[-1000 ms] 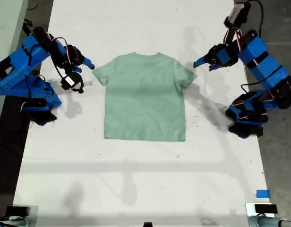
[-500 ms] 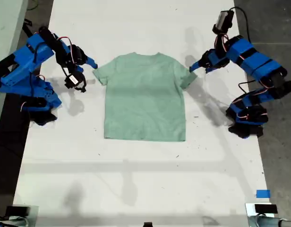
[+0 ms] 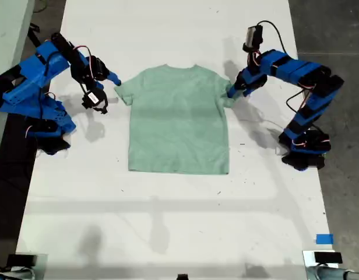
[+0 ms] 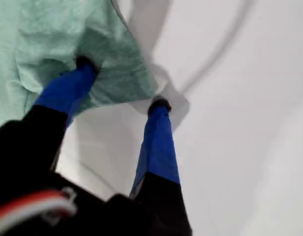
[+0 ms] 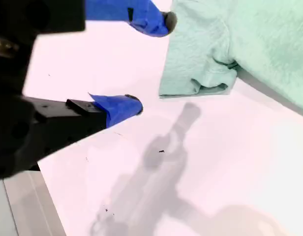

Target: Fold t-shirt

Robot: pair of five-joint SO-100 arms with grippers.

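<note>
Exterior view: the t-shirt (image 3: 178, 119) is laid flat on the white table (image 3: 168, 233), collar toward the far edge. My first gripper (image 3: 231, 92) is positioned at the sleeve on the exterior view's right; in the first wrist view its jaws are spread, one fingertip (image 4: 85, 64) pressed onto the sleeve cloth, the other on bare table. My second gripper (image 3: 114, 80) is held just beside the opposite sleeve, jaws spread, apart from the cloth.
</note>
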